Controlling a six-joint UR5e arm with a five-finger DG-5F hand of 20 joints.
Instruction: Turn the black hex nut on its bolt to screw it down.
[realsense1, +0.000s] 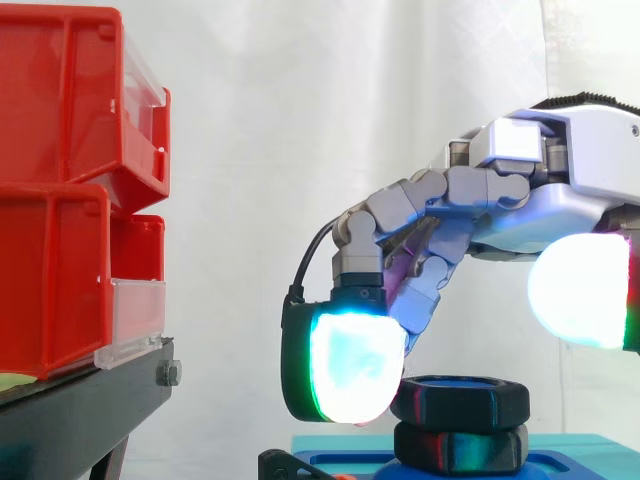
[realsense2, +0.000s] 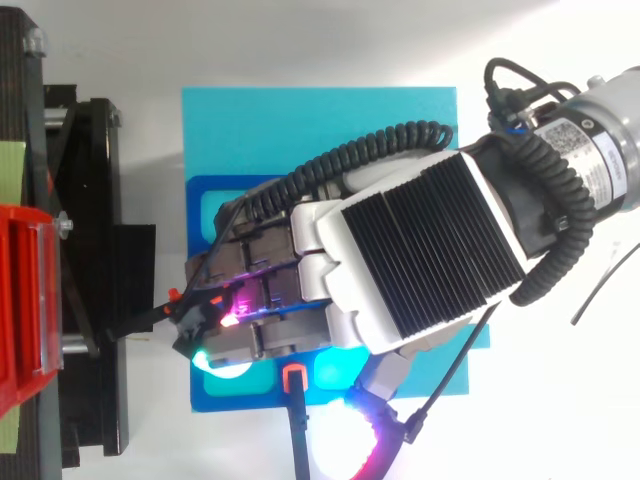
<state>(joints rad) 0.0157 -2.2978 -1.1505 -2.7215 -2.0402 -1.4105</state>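
Hand: the hand (realsense1: 560, 170) reaches in over the blue board (realsense2: 400, 110), fingers curled down round the black hex nut (realsense1: 460, 398). One glowing fingertip pad (realsense1: 350, 365) lies against the nut's side facing the red bins (realsense1: 60, 180). The thumb pad (realsense1: 585, 290) is raised and well apart from the nut.
Nut: it sits level, directly above a second black hex piece (realsense1: 460, 447), on the board's half toward the bins.
Contact: it looks like a hooking touch on one side, not a pinch.
Risk, slip: with nothing opposing the pad, it could slide off a corner and leave the nut unturned.
Risk, shove: a sideways pull could drag the board across the worktop.
Risk, jam: pressing down while turning may bind the nut on its bolt.
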